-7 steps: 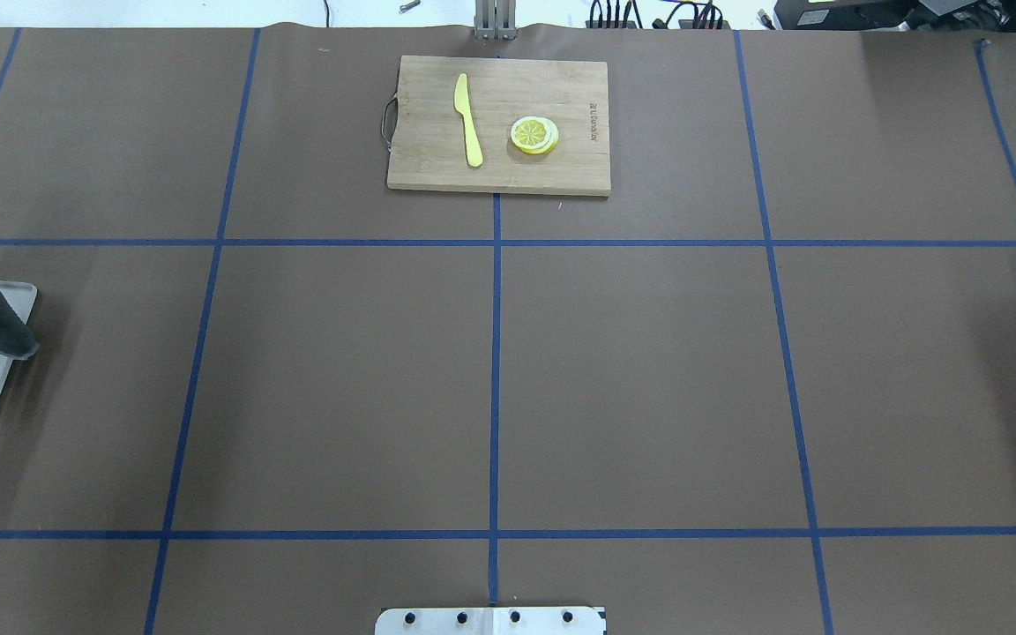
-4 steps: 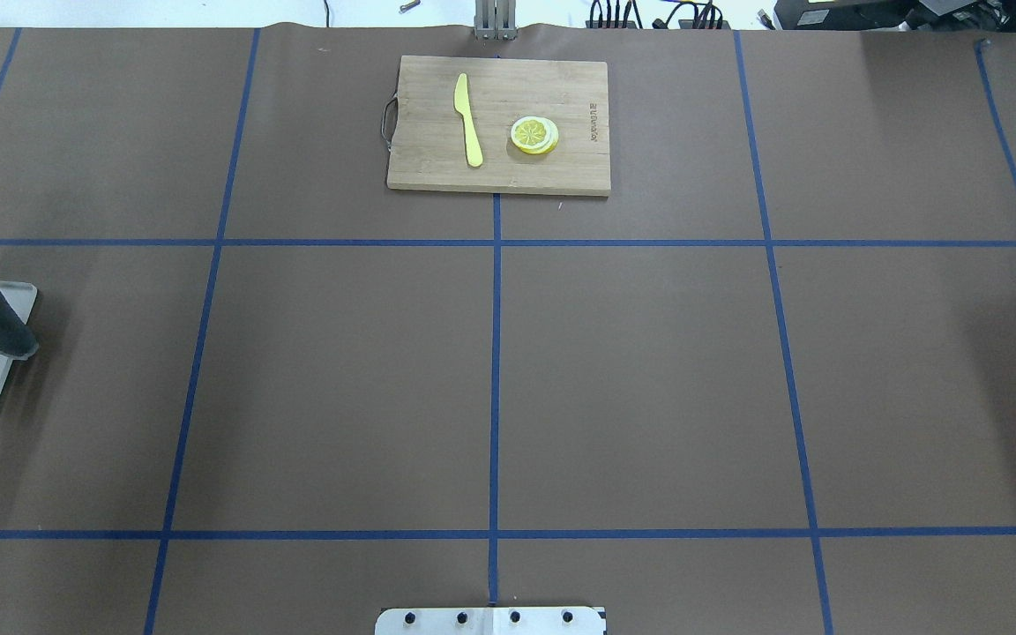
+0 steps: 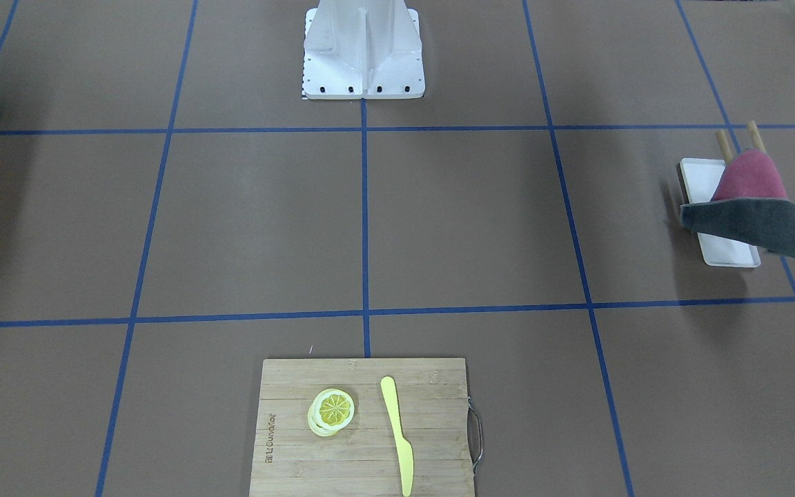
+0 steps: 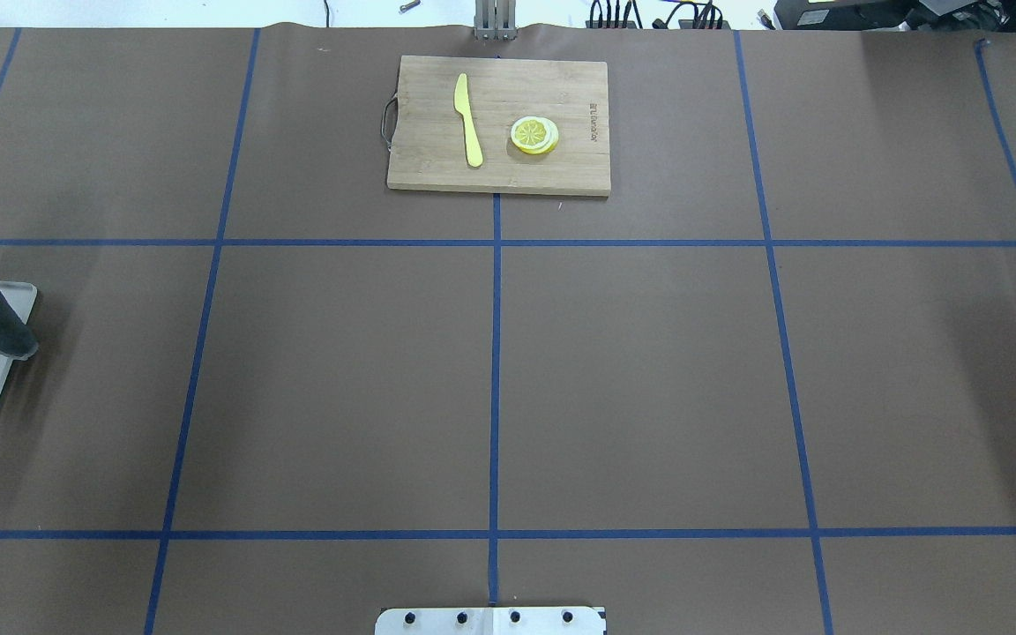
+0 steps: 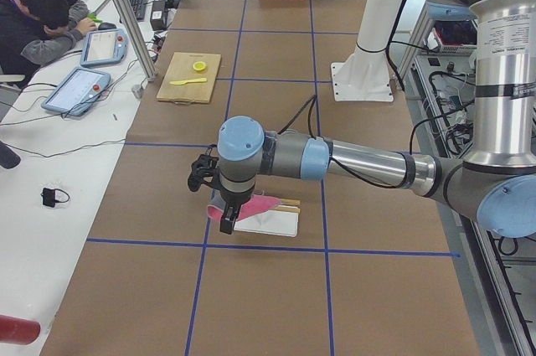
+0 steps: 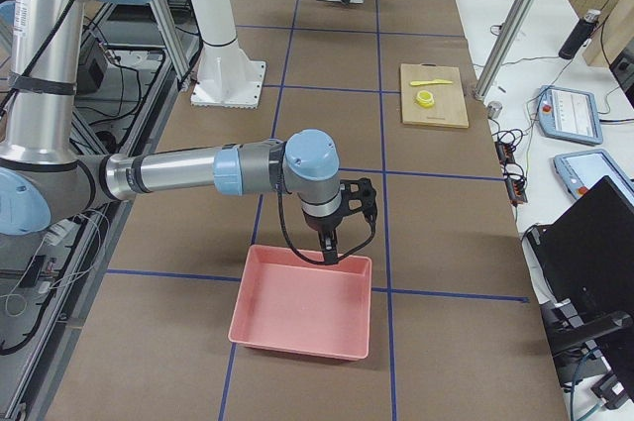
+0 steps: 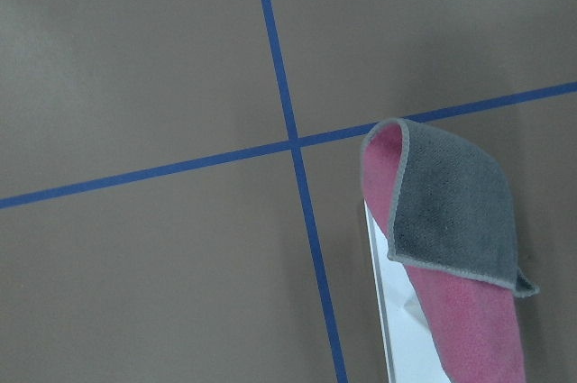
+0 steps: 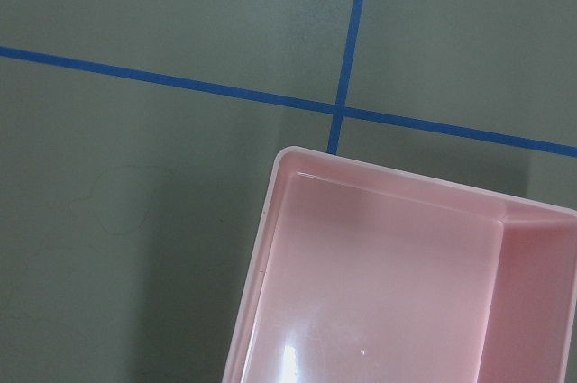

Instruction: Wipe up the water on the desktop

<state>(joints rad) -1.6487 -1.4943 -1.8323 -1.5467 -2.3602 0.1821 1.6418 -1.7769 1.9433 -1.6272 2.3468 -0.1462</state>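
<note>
The desktop (image 4: pixel 649 379) is matte brown with blue tape lines; I see no water on it. A pink and grey cloth (image 3: pixel 756 221) stands raised over a small white tray (image 3: pixel 701 179) at the robot's left end, and also shows in the left wrist view (image 7: pixel 451 212). My left gripper (image 5: pixel 224 205) is right at the cloth; it is not holding the cloth, but I cannot tell whether it is open or shut. My right gripper (image 6: pixel 330 251) hangs over the far rim of a pink bin (image 6: pixel 302 347); I cannot tell its state.
A bamboo cutting board (image 4: pixel 508 172) at the far middle carries a yellow knife (image 4: pixel 469 123) and lemon slices (image 4: pixel 534 135). The robot's base (image 3: pixel 363 55) stands at the near middle. Two wooden sticks (image 3: pixel 723 143) lie by the tray. An operator (image 5: pixel 42 12) sits beyond the table.
</note>
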